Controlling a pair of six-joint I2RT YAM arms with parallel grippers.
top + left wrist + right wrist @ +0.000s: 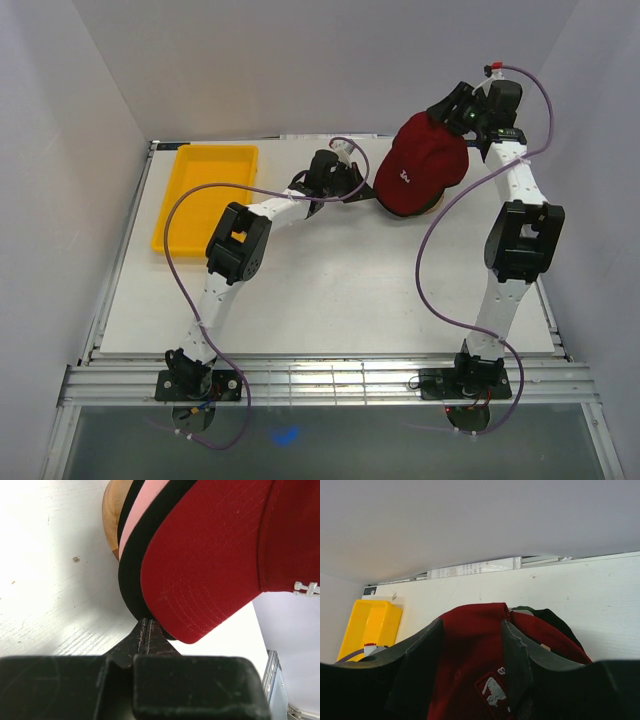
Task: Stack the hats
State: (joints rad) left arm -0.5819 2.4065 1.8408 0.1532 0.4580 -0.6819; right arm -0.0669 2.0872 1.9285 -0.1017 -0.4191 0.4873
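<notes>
- Showing a white logo [492, 692] on the dark red cap [425, 160]: an animal figure on a stitched patch, with lettering too small to read.
- Printed strip [475, 569]: lies along the table's far edge; its text is illegible.
- Yellow tray [170, 215]: sits at the far left of the table [330, 290], well apart from the caps.
- Wooden stand [111, 515]: at the far right, carrying all four caps. The brim of the pink cap [142, 510] lies between those of the two black caps [131, 575]; the red brim is outermost.
- Left gripper [145, 630]: fingers pressed together, tips touching a black brim's edge.
- Right gripper [471, 625]: fingers apart, straddling the red cap's crown; whether they press the fabric cannot be told.
</notes>
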